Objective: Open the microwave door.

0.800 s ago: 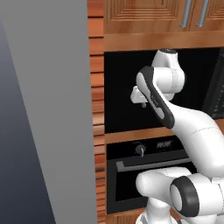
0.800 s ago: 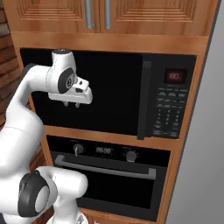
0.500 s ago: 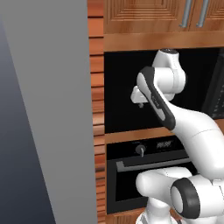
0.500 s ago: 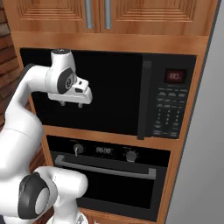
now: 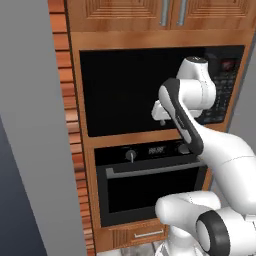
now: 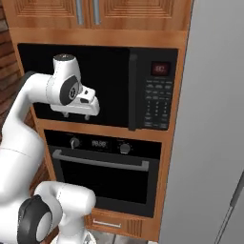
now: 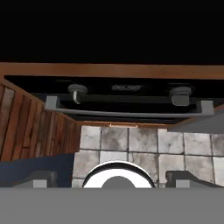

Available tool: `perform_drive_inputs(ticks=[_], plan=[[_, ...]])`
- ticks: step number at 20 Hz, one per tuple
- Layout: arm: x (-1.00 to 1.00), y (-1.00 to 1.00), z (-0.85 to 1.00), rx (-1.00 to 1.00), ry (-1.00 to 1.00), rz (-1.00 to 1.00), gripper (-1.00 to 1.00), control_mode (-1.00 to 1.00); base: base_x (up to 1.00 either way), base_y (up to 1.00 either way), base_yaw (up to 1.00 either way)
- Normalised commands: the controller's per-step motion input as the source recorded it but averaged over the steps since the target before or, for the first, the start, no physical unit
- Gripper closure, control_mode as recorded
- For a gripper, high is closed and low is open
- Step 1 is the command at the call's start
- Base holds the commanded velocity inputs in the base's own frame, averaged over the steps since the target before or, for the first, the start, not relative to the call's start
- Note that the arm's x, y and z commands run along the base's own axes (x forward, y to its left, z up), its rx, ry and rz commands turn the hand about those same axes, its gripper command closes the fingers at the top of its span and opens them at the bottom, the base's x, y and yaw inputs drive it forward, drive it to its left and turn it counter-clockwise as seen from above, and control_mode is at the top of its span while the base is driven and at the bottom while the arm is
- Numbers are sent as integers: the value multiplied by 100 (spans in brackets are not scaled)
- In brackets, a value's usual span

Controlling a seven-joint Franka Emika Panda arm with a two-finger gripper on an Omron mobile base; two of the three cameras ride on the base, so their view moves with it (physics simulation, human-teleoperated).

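The microwave door (image 5: 120,90) (image 6: 107,66) is a glossy black panel, closed flush, with its thick vertical edge (image 6: 133,90) beside the keypad panel (image 6: 159,102) (image 5: 222,95) and the red display (image 6: 160,68). My gripper (image 5: 161,118) (image 6: 77,114) hangs close in front of the door's lower part, fingers pointing down, left of the thick edge. In the hand view the gripper (image 7: 112,178) is open, its fingertips (image 7: 40,178) far apart with nothing between them. The door's black face (image 7: 112,30) lies across the top of that view.
Below the microwave is the black oven (image 5: 150,185) (image 6: 102,178) with knobs and a silver bar handle (image 7: 131,113). Wooden cabinets (image 6: 95,14) sit above. A tall grey fridge side (image 6: 212,143) stands at the right, a grey panel (image 5: 30,150) at the left. Tiled floor (image 7: 131,144) is below.
Both base views have shifted so the microwave sits further left in the picture: the camera moved. The gripper now hangs further right along the door, still open.
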Motion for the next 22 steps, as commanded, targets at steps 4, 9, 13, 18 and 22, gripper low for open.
perform_drive_inputs(ticks=[4,9,13,18,22], plan=[[0,0,0,0,0,0,-100,100,-54,-77,0],[0,0,0,0,0,0,-100,100,-40,-57,0],[-13,-11,12,0,-14,0,-100,-100,0,0,0],[2,-12,24,0,-21,0,-100,-100,0,0,0],[44,-17,29,1,-17,0,-100,-100,0,0,0]])
